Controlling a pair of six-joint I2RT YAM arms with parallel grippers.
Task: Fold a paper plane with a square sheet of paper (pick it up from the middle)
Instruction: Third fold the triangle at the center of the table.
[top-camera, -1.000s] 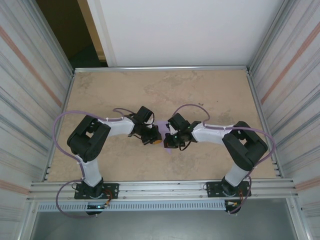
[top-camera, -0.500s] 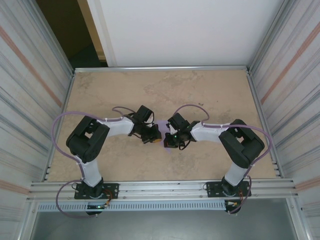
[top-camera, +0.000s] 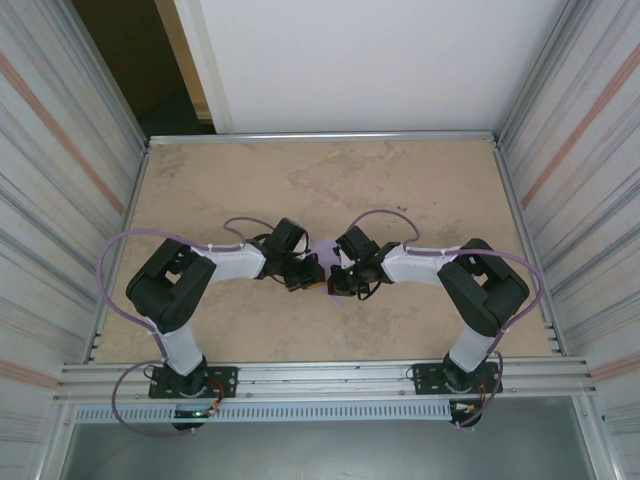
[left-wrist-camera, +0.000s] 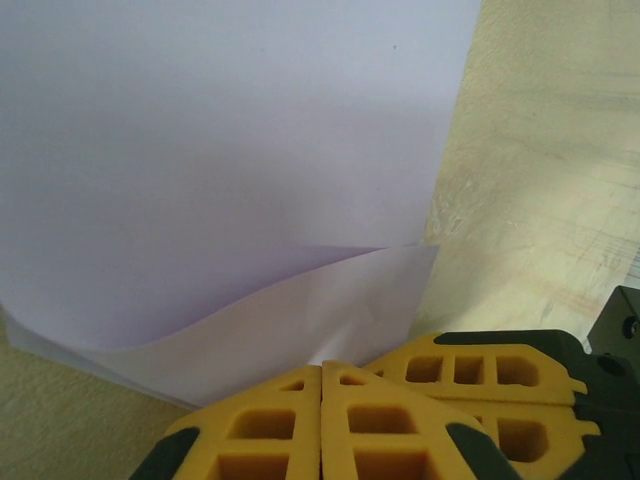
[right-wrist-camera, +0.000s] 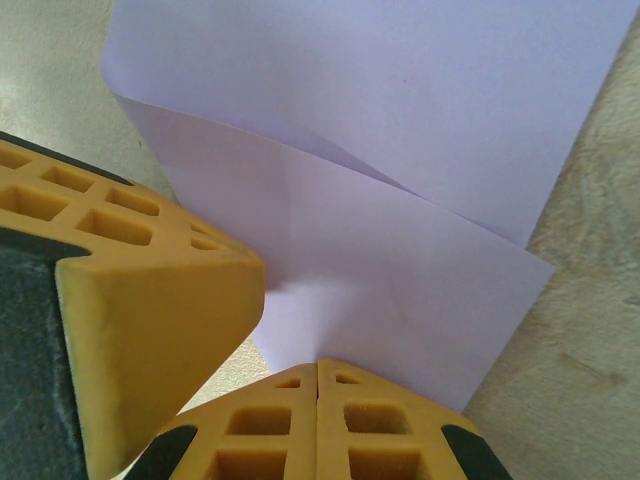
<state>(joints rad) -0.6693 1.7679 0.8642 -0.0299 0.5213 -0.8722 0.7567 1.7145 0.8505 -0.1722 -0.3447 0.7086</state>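
Observation:
The square sheet of paper (top-camera: 322, 246) is lavender and lies mid-table, mostly covered by the two wrists. In the left wrist view the paper (left-wrist-camera: 230, 150) has its near part folded up as a curved flap. My left gripper (left-wrist-camera: 322, 366) is shut with that flap's edge at its tips. In the right wrist view the paper (right-wrist-camera: 400, 100) shows a raised folded layer, and my right gripper (right-wrist-camera: 318, 362) is shut on its near edge. From above, the left gripper (top-camera: 312, 284) and right gripper (top-camera: 332, 284) meet tip to tip. No paper plane shape is visible.
The beige table (top-camera: 400, 190) is walled by metal panels left and right, with a rail along the near edge. The right gripper's yellow fingers (left-wrist-camera: 480, 372) crowd the left wrist view, and a left finger (right-wrist-camera: 150, 300) sits close in the right wrist view.
Both arms have barely moved, keeping the two grippers close together over the paper. The lavender patch that showed below the grippers is still visible. Both stay shut.

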